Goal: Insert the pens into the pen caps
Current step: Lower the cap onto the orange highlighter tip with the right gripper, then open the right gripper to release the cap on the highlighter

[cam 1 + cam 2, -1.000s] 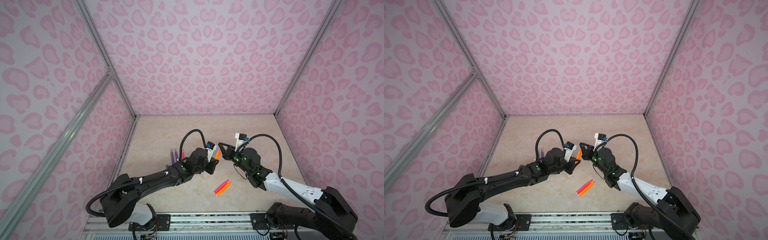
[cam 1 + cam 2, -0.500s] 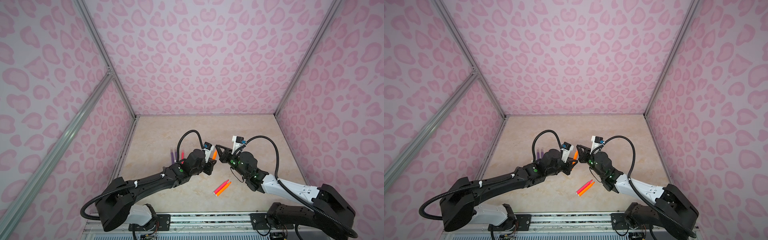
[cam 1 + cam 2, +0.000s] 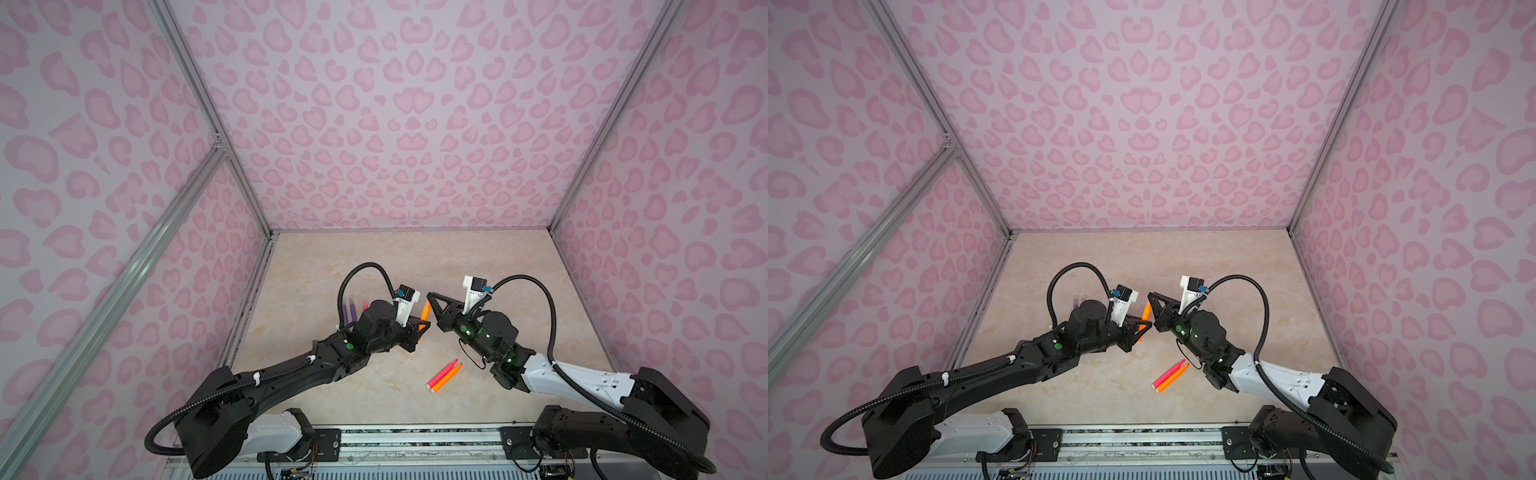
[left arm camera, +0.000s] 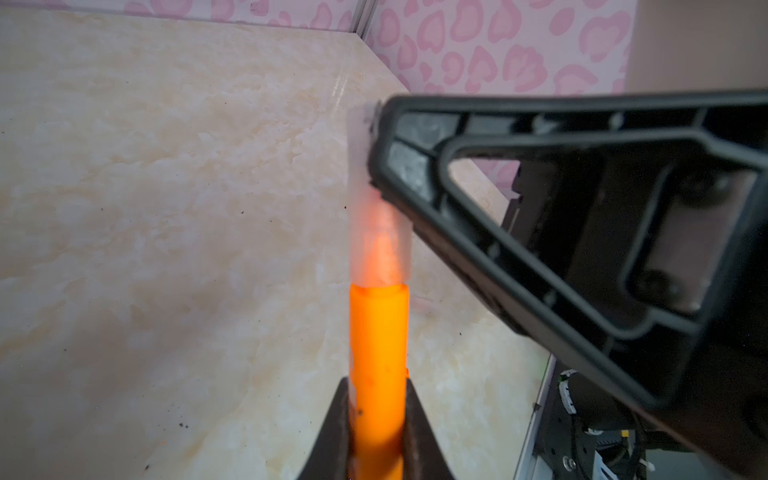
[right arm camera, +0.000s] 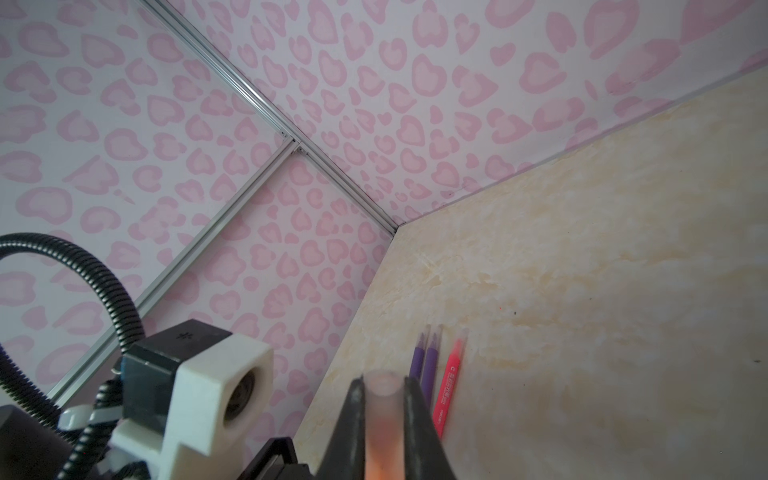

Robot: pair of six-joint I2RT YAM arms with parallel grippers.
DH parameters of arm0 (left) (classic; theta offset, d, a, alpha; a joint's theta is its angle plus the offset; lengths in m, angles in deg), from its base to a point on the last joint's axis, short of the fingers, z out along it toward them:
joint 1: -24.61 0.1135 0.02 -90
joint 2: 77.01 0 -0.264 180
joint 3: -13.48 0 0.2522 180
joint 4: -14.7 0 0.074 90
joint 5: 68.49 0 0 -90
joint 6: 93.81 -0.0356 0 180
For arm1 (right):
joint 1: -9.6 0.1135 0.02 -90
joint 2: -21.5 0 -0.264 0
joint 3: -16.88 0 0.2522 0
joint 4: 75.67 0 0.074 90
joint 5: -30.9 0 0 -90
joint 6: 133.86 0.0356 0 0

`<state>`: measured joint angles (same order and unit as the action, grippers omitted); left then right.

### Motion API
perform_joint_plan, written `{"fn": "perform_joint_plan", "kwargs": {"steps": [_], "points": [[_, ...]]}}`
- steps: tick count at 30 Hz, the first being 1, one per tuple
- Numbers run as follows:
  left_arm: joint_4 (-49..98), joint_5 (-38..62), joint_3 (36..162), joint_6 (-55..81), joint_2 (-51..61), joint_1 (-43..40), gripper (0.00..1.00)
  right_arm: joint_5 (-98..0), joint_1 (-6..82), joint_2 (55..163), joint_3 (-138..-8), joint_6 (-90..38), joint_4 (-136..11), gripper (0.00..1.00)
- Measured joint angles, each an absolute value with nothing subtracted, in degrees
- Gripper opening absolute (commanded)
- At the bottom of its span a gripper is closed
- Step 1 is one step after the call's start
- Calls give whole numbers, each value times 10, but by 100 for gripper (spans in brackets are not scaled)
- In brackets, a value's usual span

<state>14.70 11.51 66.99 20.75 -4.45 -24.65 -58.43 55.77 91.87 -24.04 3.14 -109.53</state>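
My left gripper [image 4: 376, 386] is shut on an orange pen [image 4: 377, 332], held above the table. The pen's tip sits inside a clear pen cap [image 4: 376, 232], and an orange glow shows through the cap. My right gripper [image 5: 384, 384] is shut on that cap [image 5: 384, 403]. In both top views the two grippers meet tip to tip at mid-table: left gripper [image 3: 419, 328], right gripper [image 3: 430, 297], orange pen [image 3: 424, 311] between them. A pink-red pen [image 3: 441, 371] and an orange pen [image 3: 448, 378] lie side by side on the table in front.
Two purple pens [image 5: 424, 361] and a pink-red pen [image 5: 451, 382] lie together on the beige table [image 3: 415, 257] behind the left arm; their far ends look pale, as if capped. Pink patterned walls [image 3: 395, 124] close in the sides and back.
My right gripper has moved left with the cap, toward the orange pen in the left gripper. The left arm has shifted slightly left. Both stay shut.
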Motion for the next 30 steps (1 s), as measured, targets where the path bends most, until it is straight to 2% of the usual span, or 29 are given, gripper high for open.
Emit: {"fn": "perform_joint_plan", "kwargs": {"steps": [7,13,19,24,30], "points": [[125,83,656,215,-60,-246,3,-571,558,914,-215,35,-1150,12],[114,68,656,214,-59,-246,3,-569,558,909,-208,36,-1163,30],[113,87,680,202,-39,-250,3,-572,557,895,-228,30,-1114,52],[129,116,696,190,-16,-260,3,-581,548,883,-284,10,-1026,58],[152,147,708,184,-8,-269,3,-580,524,875,-288,5,-969,61]]}}
